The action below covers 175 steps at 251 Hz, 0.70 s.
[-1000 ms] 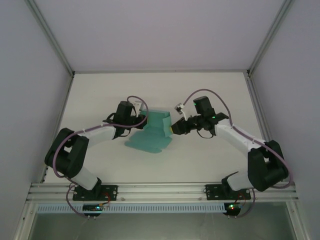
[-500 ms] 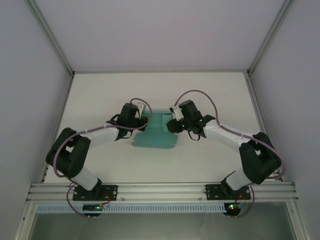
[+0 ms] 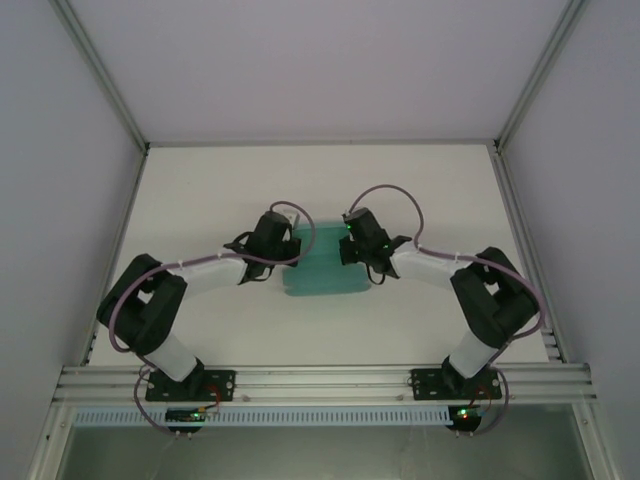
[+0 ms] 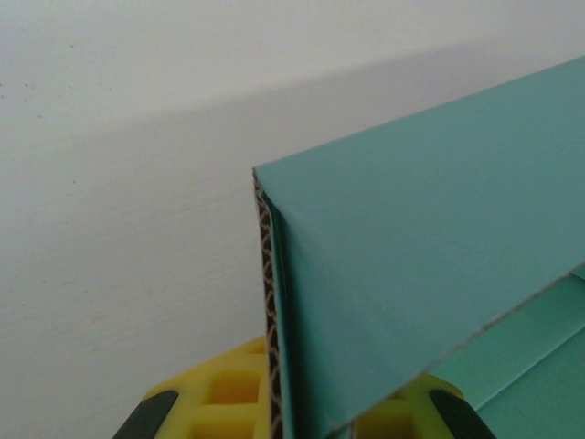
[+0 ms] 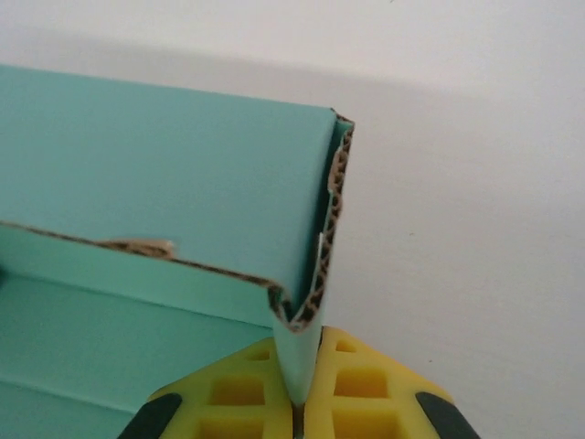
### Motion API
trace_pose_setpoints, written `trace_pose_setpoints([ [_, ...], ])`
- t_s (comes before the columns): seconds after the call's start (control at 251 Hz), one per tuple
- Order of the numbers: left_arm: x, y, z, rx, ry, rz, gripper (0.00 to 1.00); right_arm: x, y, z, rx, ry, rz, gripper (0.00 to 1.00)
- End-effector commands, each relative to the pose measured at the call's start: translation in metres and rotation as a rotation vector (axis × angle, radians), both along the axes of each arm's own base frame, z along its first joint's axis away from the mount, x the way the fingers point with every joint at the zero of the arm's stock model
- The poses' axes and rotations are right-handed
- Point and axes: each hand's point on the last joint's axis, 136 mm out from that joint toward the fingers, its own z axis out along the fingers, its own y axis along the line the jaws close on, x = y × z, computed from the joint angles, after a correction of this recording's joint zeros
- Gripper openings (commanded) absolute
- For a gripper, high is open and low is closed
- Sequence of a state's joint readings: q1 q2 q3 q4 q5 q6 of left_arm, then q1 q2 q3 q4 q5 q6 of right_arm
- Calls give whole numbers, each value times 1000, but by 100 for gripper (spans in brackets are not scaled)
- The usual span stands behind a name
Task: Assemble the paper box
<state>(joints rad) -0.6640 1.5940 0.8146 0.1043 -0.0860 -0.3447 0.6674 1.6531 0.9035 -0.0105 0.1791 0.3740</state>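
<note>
A white table [image 3: 200, 190] sits inside pale walls [image 3: 60, 120], with an aluminium rail [image 3: 320, 380] along its 6 o'clock edge. At the table's centre lies the teal paper box [image 3: 322, 275], open face up; its long axis cannot be told. The left gripper [image 4: 311, 416] pinches the raised wall at 9 o'clock, and the right gripper [image 5: 297, 402] pinches the one at 3 o'clock, both arms crowding the box.

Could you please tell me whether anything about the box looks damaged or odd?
Slightly: on the paper box, the corner just above the right gripper looks crushed, its brown corrugated core frayed, and a small brown tear shows on the flap edge.
</note>
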Motion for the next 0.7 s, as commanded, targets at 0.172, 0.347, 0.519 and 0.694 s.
trace_pose_setpoints([
  [0.172,7,-13,16,-3,-28,67,0,18,-59,-9,-242,-38,-385,3],
  [0.347,8,-15,9,9,-5,63,0,21,-56,-10,-219,-56,-366,13],
  [0.519,4,-19,6,12,3,30,0,27,-31,0,-34,-92,-227,19],
  [0.694,1,-21,5,6,6,7,0,33,-24,7,102,-82,-163,27],
])
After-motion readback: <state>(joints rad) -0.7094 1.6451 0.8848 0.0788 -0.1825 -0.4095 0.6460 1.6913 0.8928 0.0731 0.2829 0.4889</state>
